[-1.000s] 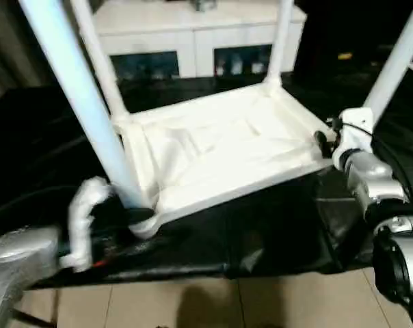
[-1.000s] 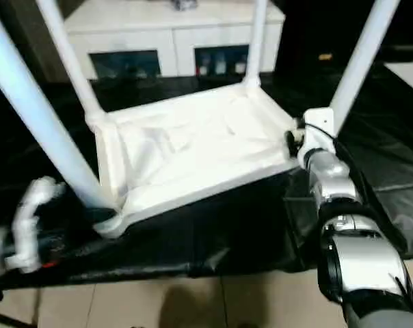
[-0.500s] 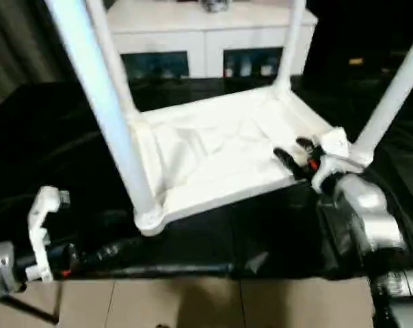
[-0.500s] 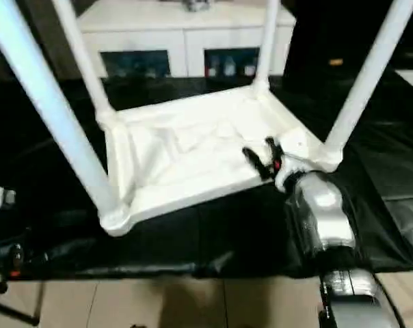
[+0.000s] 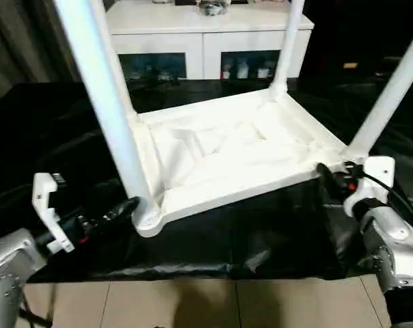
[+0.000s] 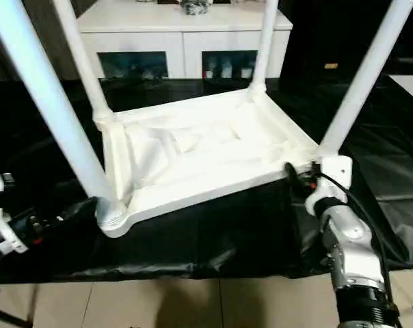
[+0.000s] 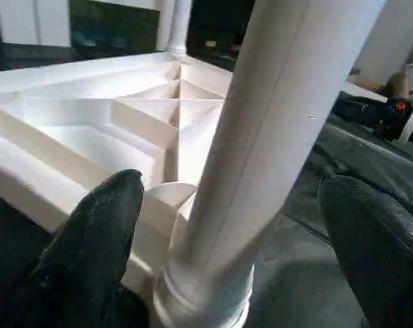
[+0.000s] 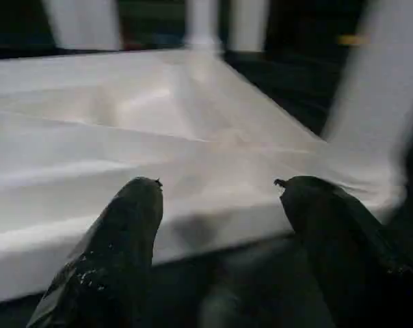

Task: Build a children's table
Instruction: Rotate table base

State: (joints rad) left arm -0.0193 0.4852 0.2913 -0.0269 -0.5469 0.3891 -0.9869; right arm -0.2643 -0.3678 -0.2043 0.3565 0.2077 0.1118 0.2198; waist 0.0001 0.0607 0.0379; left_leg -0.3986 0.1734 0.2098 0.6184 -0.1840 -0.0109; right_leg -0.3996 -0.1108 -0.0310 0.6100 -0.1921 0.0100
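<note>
Black sheeting (image 5: 261, 239) covered the bench where your tabletop (image 5: 227, 154) lay upside down with its four legs (image 5: 100, 102) standing up. Your left gripper (image 7: 227, 225) straddled the near-left leg, fingers spread wide and untouching. Your right gripper (image 8: 217, 205) hung released, empty, beside the near-right corner.

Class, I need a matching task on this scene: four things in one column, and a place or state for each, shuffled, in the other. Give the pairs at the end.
Things
1. tabletop
2. near left leg
3. right gripper
4. cabinet

Places or states
A. stands beyond the black-covered surface, glass doors facing us
B. lies upside down, ribbed underside up
C. open, at the tabletop's near right corner
D. stands in a corner socket, between the open left gripper's fingers

Pairs: 1-B, 2-D, 3-C, 4-A
</note>
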